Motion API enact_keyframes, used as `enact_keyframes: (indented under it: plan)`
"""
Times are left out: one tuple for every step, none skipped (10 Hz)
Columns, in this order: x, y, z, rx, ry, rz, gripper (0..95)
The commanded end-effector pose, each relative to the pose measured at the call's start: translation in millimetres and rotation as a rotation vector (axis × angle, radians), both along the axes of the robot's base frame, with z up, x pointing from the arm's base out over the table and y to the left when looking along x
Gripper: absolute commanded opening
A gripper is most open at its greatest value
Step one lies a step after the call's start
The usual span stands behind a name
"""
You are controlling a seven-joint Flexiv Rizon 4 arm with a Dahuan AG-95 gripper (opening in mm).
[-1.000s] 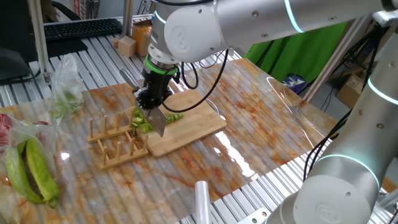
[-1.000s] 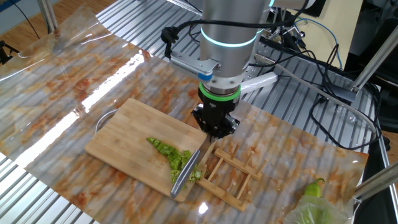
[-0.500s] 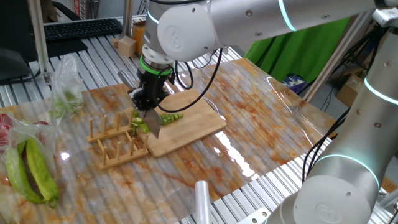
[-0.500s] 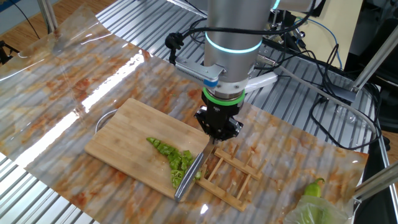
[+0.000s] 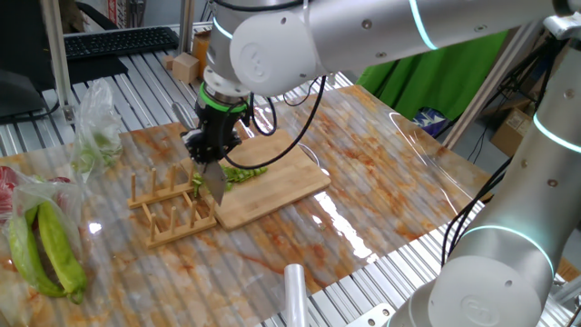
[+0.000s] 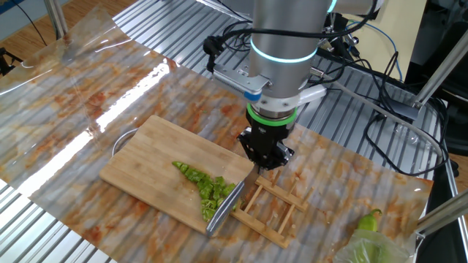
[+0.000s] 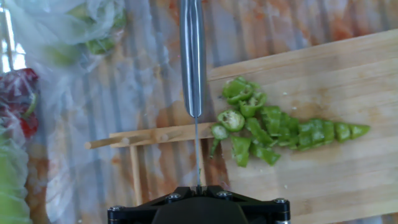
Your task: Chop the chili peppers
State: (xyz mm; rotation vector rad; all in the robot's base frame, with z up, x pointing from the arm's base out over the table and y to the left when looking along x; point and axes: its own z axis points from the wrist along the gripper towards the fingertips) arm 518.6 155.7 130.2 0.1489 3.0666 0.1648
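hand (image 6: 266, 156) clenched on my knife (image 7: 192, 59) | chili peppers (image 7: 273, 129) at 3 o'clock of blade, hand view | row crosswise to blade

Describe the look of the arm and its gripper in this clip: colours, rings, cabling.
The arm is built of rounded silver-grey segments with glowing cyan rings at the joints. A bright green band circles the wrist just above the small black gripper. Black cables loop loosely off the wrist, and a white block sticks out from its side.
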Motion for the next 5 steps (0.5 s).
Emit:
enact_keyframes:
  plan:
    - [2.0,4.8,-5.1,-0.004,-0.013,0.002,0.0]
    - [4.2,7.8,-9.2,-0.005,-0.015,0.005,0.0]
    - [5.1,9.2,-11.0,-0.009,-0.016,0.005,0.0]
    - [7.6,12.5,-16.3,-0.026,-0.021,0.015,0.0]
    - [9.2,14.5,-20.1,-0.033,-0.024,0.021,0.0]
